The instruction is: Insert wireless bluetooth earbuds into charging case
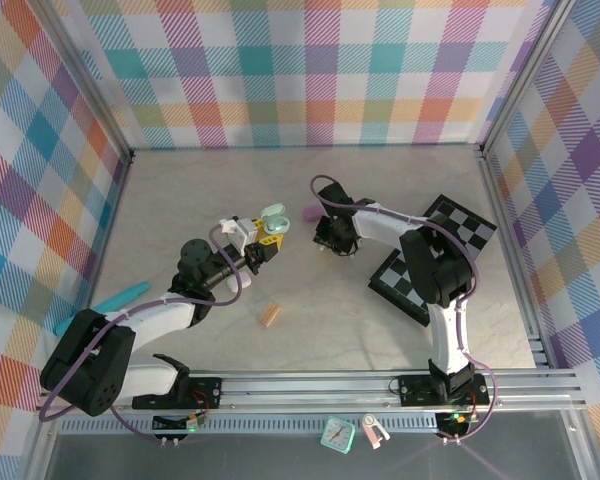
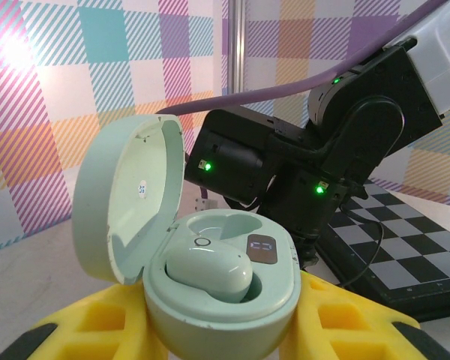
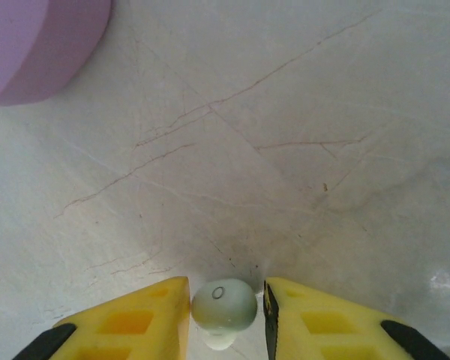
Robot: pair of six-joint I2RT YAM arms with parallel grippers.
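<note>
the left arm (image 1: pixel 150 325) reaches from the near left corner towards the middle of the surface (image 1: pixel 360 320), its forearm angled up and right. the left claw (image 1: pixel 269 234) is closed on the pale green case (image 2: pixel 210 319), which it holds off the surface with its yellow fingers (image 2: pixel 345 322) pressed to the sides of the body. the right arm (image 1: pixel 435 270) rises from the near right, bends at the elbow and folds back left. its wrist points down at the surface, just right of the left claw.

the right claw (image 3: pixel 226 319) is narrowed to the width of a bud, its yellow fingers (image 3: pixel 135 322) just clear of either side of the second earbud (image 3: pixel 223 304), low at the surface.

two pale green earbuds are in sight. there are two cases.

the pale green case stands open, with its lid (image 2: pixel 127 202) tipped up on the left. inside it one pale green earbud (image 2: pixel 210 271) sits in the left pocket, beside a small display on the right. the purple case (image 3: pixel 37 45) lies on the surface just beyond the right claw. whether it is open i cannot tell.

one tan ridged block (image 1: pixel 270 316) lies near the left claw, closer to the arm bases. one checkerboard (image 1: pixel 460 225) lies to the right, under the right arm. one teal object (image 1: pixel 120 297) lies at the left edge.
</note>
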